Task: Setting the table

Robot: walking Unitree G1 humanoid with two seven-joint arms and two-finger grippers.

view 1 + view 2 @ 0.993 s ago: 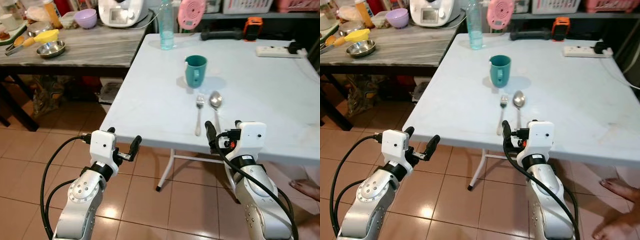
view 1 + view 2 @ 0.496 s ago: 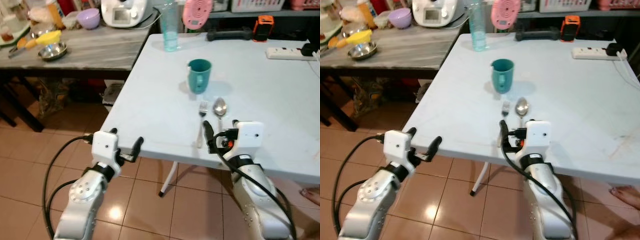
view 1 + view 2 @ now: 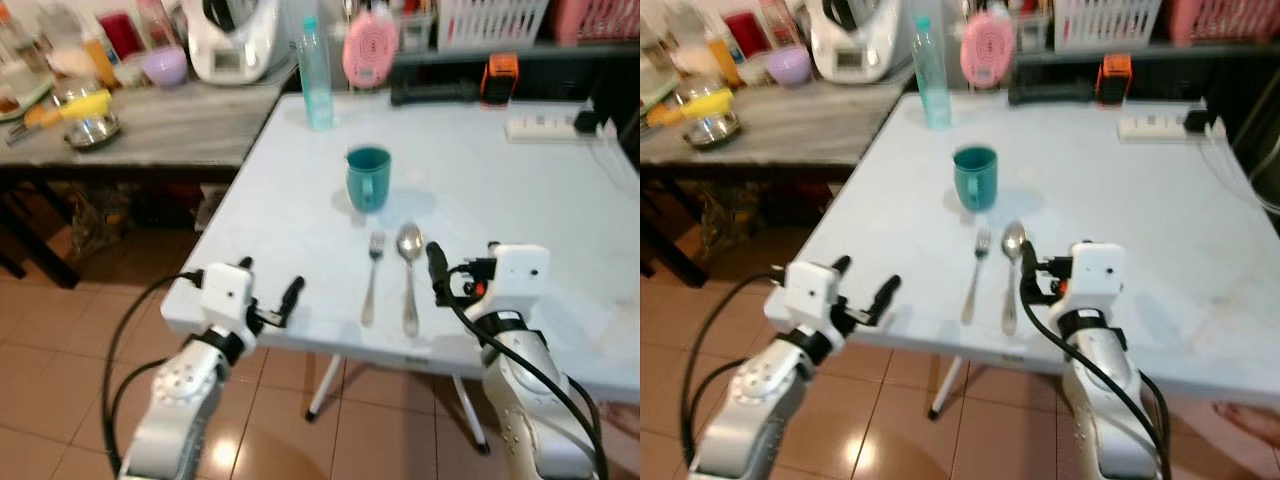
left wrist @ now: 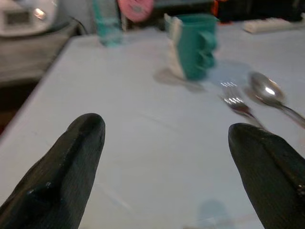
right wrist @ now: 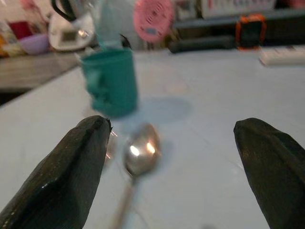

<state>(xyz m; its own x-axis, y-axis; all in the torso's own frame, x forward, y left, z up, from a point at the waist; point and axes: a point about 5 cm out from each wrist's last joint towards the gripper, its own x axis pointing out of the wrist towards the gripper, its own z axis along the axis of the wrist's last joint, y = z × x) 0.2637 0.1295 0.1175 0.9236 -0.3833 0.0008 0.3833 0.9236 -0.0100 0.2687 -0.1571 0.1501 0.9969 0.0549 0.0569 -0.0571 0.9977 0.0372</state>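
Note:
On the white table (image 3: 520,200) stand a teal mug (image 3: 368,178) and, nearer me, a fork (image 3: 372,290) and a spoon (image 3: 409,275) lying side by side. My left gripper (image 3: 270,280) hovers open at the table's near left corner, holding nothing. In the left wrist view the mug (image 4: 195,45), fork (image 4: 236,100) and spoon (image 4: 267,93) lie ahead of its spread fingers (image 4: 62,167). My right gripper (image 3: 460,268) is open and empty just right of the spoon's handle. From the right wrist, the spoon (image 5: 138,152) shows between its fingers (image 5: 274,167), the mug beyond the left fingertip.
A water bottle (image 3: 317,75), a pink fan (image 3: 368,50), an orange-black tool (image 3: 497,72) and a power strip (image 3: 545,127) line the table's far side. A grey counter (image 3: 150,130) with bowls and a white appliance (image 3: 235,38) stands at left. A person's foot (image 3: 1250,415) rests on the tile floor.
The camera has moved forward and closer to the table. Both grippers have moved from before the table's near edge to over it. Mug, fork and spoon keep their places.

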